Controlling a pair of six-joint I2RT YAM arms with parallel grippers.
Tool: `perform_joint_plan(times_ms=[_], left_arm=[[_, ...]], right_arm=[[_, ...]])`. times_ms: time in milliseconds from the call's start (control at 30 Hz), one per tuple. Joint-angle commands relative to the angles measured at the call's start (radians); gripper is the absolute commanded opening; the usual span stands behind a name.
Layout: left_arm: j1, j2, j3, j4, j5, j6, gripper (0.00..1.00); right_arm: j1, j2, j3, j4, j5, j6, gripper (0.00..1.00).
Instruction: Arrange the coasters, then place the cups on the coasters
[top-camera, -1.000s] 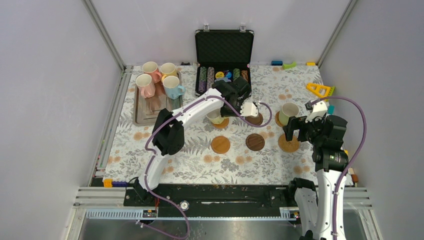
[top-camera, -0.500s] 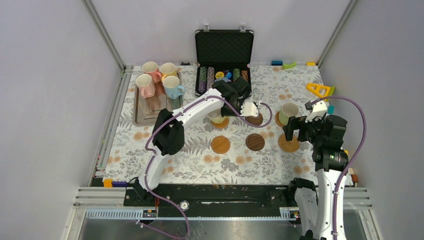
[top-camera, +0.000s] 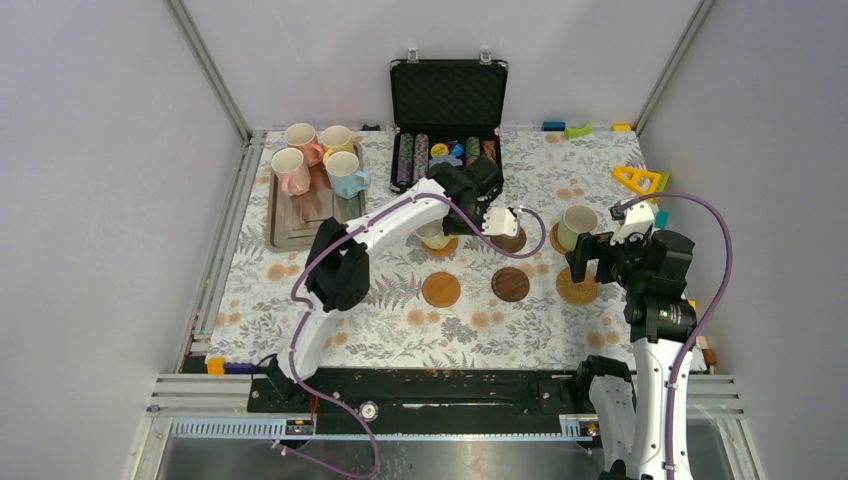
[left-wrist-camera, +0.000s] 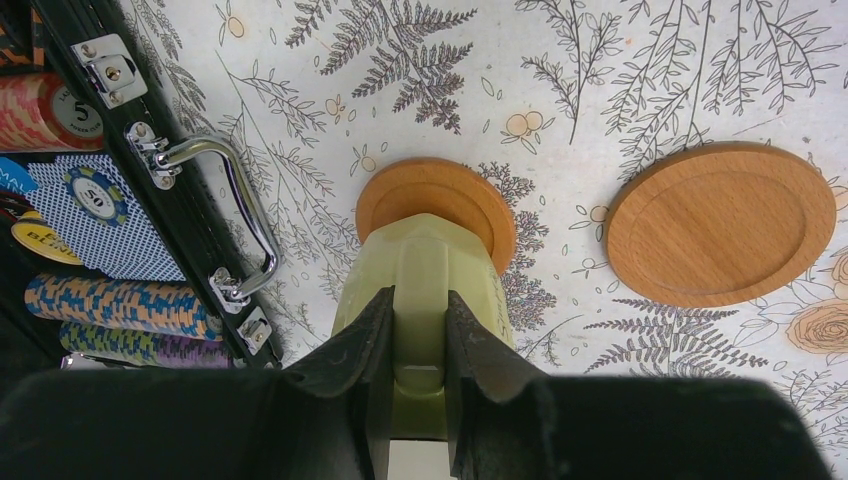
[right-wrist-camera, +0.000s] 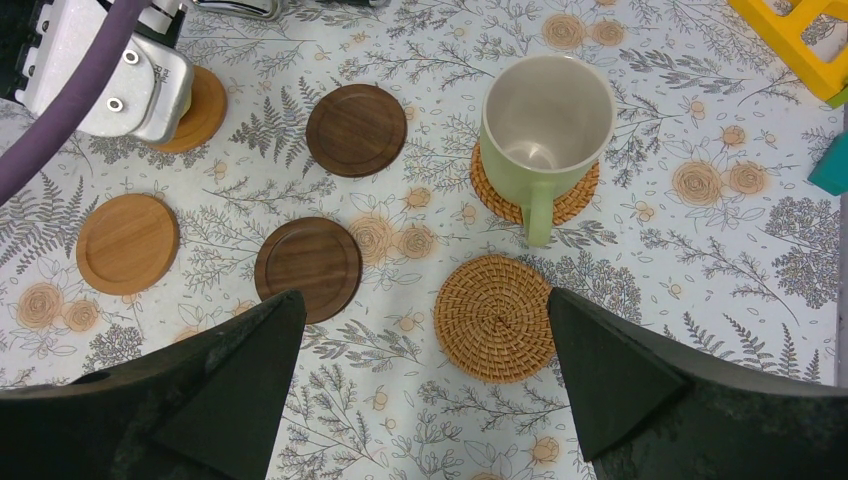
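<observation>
Left gripper (left-wrist-camera: 420, 302) clenched on the handle of the pale green cup (left-wrist-camera: 425, 250). The cup body sits just ahead of the fingertips, over an orange-brown coaster (left-wrist-camera: 440, 188); contact unclear. Right gripper (right-wrist-camera: 422, 305) spread wide, grasping nothing. Near woven coaster (right-wrist-camera: 495, 318) lies beneath it, and a second green cup (right-wrist-camera: 545, 125) stands beyond on the far woven coaster (right-wrist-camera: 582, 195).

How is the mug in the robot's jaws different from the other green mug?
The gripped mug is pinched in the left jaws, over a smooth wooden coaster. The other mug stands free on a woven coaster. Both are pale green.
</observation>
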Motion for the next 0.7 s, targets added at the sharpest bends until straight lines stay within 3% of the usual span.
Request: perform_joint_plan(times_ms=[0, 300, 500, 667], left_arm=[[-0.007, -0.023, 0.018, 0.030, -0.038, 0.025, 0.08], [-0.007, -0.015, 0.017, 0.030, -0.038, 0.026, 0.16], [-0.009, -0.016, 0.016, 0.029, -0.039, 0.022, 0.31], [-0.009, -0.015, 0.015, 0.030, -0.041, 0.023, 0.36]], right_arm=[[-0.001, -0.003, -0.002, 0.035, -0.003, -0.009, 1.00], [-0.001, -0.004, -0.003, 0.036, -0.006, -0.011, 1.00], [-0.001, -0.004, -0.002, 0.036, -0.008, -0.013, 1.00], [-0.001, -0.007, -0.004, 0.035, -0.009, -0.012, 1.00]])
